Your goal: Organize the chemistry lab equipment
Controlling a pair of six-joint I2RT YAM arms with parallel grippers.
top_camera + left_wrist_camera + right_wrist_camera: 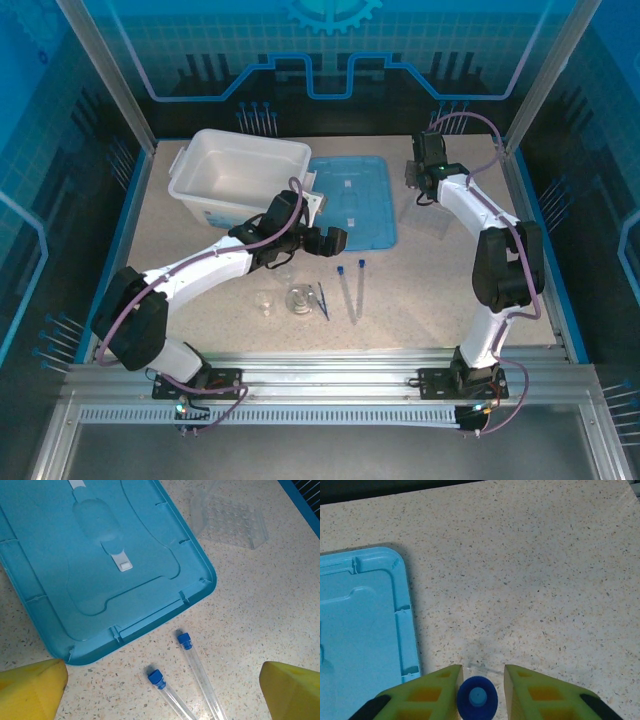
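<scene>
Glossy tubes (200, 672), matt speckled table (260, 605)

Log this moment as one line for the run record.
left gripper open, facing lid by two loose tubes | right gripper opening around third tube | flask, tweezers on table

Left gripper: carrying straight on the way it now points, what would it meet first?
The left gripper would probably meet the light-blue lid, beyond the two blue-capped tubes lying on the table between its open fingers. Depth is unclear from the wrist view.
</scene>
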